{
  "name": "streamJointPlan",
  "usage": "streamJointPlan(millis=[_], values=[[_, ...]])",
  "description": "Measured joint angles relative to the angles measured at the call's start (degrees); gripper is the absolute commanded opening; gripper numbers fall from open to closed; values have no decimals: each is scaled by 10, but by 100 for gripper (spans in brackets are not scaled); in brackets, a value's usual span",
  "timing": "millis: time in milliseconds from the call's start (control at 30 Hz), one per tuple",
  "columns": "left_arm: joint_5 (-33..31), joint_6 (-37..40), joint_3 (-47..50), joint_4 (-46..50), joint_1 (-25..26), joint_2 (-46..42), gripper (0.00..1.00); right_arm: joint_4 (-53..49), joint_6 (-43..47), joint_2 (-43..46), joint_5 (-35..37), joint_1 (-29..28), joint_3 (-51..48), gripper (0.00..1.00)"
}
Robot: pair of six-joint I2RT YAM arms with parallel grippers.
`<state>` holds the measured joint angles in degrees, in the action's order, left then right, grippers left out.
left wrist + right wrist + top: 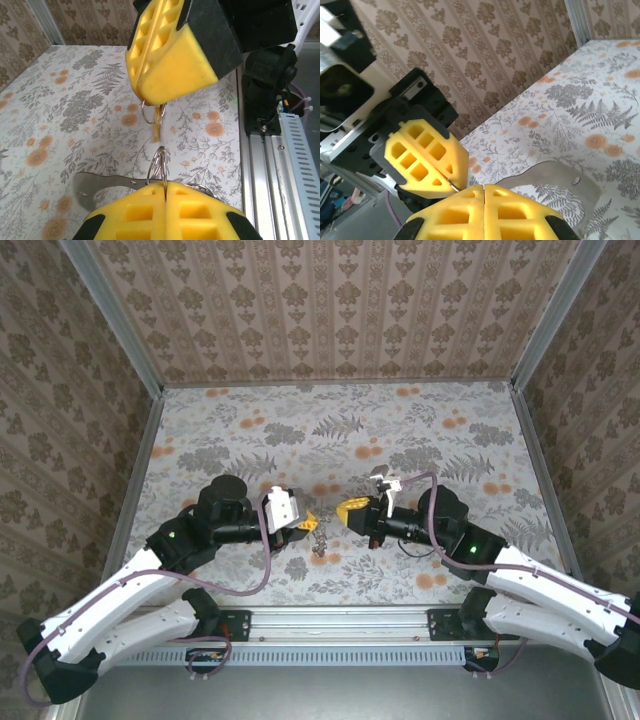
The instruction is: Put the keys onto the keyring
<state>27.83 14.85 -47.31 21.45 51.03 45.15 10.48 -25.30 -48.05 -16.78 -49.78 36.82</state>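
claws: left gripper (165, 187) pinching keyring (159, 165) | right gripper (150, 97) pinching keys (156, 124) | metal plain in left wrist view, tiny from above

We see both arms bent inward from the near edge, wrists level. Left gripper (310, 523) and right gripper (346, 512) face each other tip to tip, just apart. Both jaws closed tight.

Top external high, looks down on table (250, 430) — wrist views close, facing each other across centre.
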Motion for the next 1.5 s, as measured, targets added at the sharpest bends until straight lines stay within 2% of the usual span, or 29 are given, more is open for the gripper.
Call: streamJointPlan(millis=[267, 600, 933, 1233, 1500], values=[[43, -1, -9, 12, -4, 5, 0, 37, 54, -8, -43, 0, -24, 0], [118, -10, -9, 13, -31, 5, 0, 133, 92, 12, -86, 0, -83, 0], [146, -13, -9, 13, -32, 6, 0, 121, 156, 71, -83, 0, -83, 0], [167, -16, -10, 13, -38, 19, 0, 129, 170, 27, -96, -8, -72, 0], [179, -19, -10, 13, -46, 19, 0, 136, 170, 24, -110, -15, -72, 0]])
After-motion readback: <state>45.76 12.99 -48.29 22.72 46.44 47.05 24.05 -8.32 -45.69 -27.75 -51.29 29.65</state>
